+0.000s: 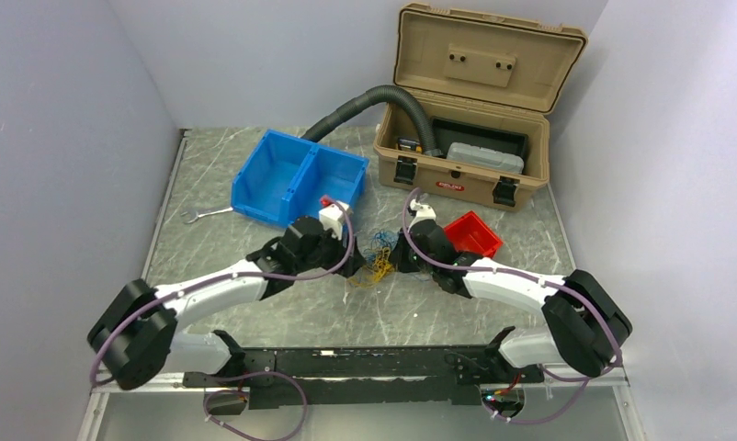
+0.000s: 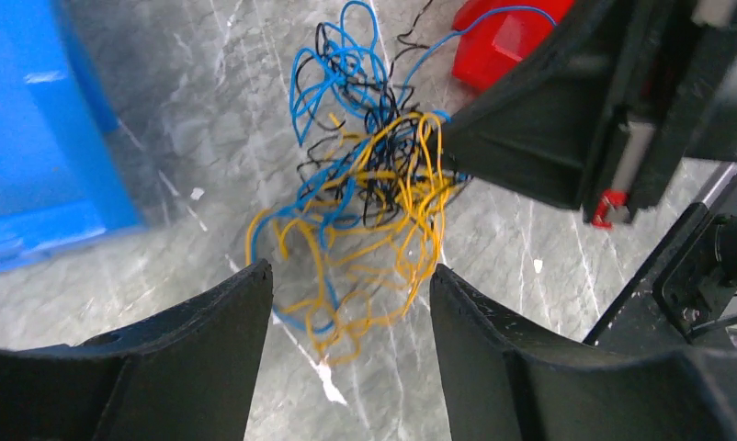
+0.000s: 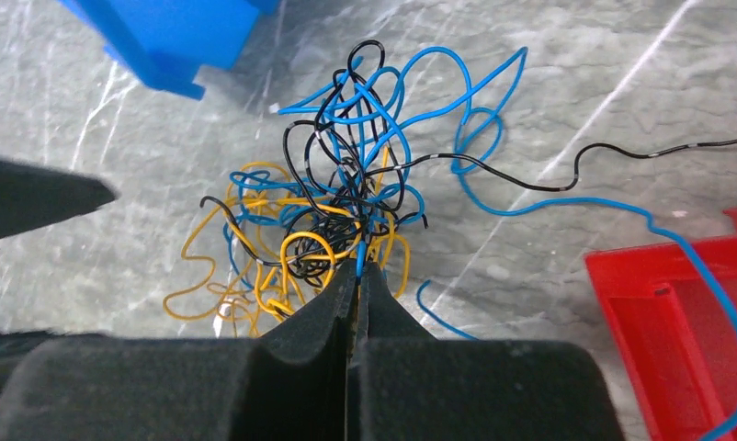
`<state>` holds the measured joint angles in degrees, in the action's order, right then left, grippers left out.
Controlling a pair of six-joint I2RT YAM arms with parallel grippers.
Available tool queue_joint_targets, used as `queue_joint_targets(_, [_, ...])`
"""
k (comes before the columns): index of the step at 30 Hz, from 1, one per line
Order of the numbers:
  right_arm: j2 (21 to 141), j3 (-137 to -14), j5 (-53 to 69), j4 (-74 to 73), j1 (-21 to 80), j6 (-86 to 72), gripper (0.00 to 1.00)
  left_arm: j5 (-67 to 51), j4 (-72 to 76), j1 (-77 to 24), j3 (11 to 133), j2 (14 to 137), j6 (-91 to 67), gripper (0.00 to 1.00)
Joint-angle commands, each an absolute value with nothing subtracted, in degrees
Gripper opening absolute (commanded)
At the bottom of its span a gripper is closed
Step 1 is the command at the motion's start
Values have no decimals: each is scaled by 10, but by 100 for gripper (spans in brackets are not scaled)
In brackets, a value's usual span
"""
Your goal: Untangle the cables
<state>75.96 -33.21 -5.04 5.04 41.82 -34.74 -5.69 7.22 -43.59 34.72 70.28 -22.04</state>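
Observation:
The cables (image 1: 374,255) are a knot of thin yellow, blue and black wires on the marble table between the two arms. In the left wrist view the tangle (image 2: 365,211) lies just ahead of my left gripper (image 2: 351,280), whose jaws stand open with the lowest yellow loops reaching between the fingertips, untouched. My right gripper (image 3: 357,268) is shut, pinching a blue wire at the near edge of the tangle (image 3: 333,211). One blue strand (image 3: 622,211) and a black one (image 3: 659,152) trail off right toward the red bin. From above, the left gripper (image 1: 351,250) and right gripper (image 1: 397,253) flank the knot.
A blue two-part bin (image 1: 296,175) stands behind the left arm, a small red bin (image 1: 473,233) by the right arm. A tan toolbox (image 1: 466,110) is open at the back with a black corrugated hose (image 1: 365,103). A wrench (image 1: 204,214) lies at the left.

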Motion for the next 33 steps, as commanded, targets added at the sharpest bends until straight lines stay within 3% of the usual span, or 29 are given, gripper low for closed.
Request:
queue_joint_targets(1, [729, -320, 3, 115, 421, -333, 0, -101, 73, -439, 416, 777, -251, 67])
queue_joint_targets(8, [727, -311, 29, 136, 421, -329, 0, -110, 2, -439, 525, 896, -317, 73])
queue_joint_targets(11, [737, -303, 37, 155, 421, -336, 0, -132, 1, -441, 545, 933, -342, 70])
queue_joint_targets(12, [740, -301, 37, 159, 421, -341, 0, -136, 1, -442, 545, 942, -345, 65])
queue_joint_targets(15, [744, -296, 32, 164, 420, -345, 0, -152, 15, -440, 528, 954, -353, 7])
queue_joint_targets(16, [744, -296, 24, 158, 421, -345, 0, -151, 15, -434, 523, 953, -353, 0])
queue_joint_targets(24, [764, -357, -251, -87, 413, -420, 0, -148, 18, -320, 421, 843, -333, 0])
queue_joint_targets(33, [767, -384, -313, -163, 411, -465, 0, -55, -52, -282, 349, 698, -316, 0])
